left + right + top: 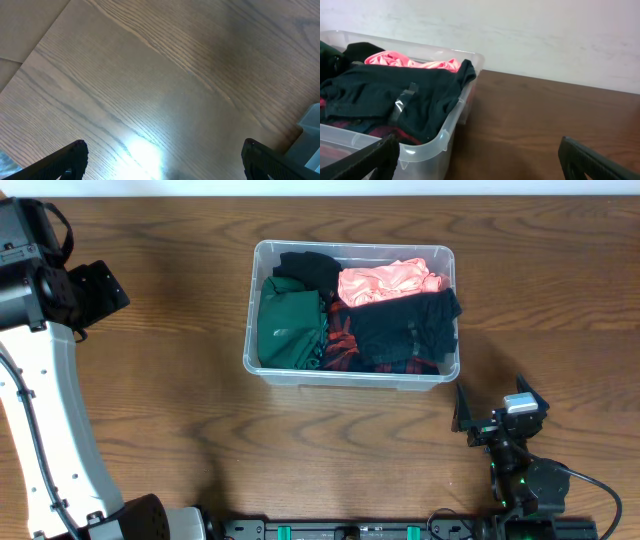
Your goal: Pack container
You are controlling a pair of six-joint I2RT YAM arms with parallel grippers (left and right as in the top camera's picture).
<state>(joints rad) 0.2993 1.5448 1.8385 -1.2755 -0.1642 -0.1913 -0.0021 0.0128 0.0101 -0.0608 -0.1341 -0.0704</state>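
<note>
Clear rectangular plastic container point(350, 377): centre of brown wooden table point(150, 410), toward 12 o'clock. Left end effector point(161, 159), right end effector point(492, 408) both released, empty. Black cloth garment point(405, 325) overhangs 3 o'clock rim; you may snag it.

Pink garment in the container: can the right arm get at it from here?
Probably yes. The right gripper sits open near the container, which has no lid, and the pink garment lies uncovered on top at the far side; reaching means crossing the black garment.
</note>
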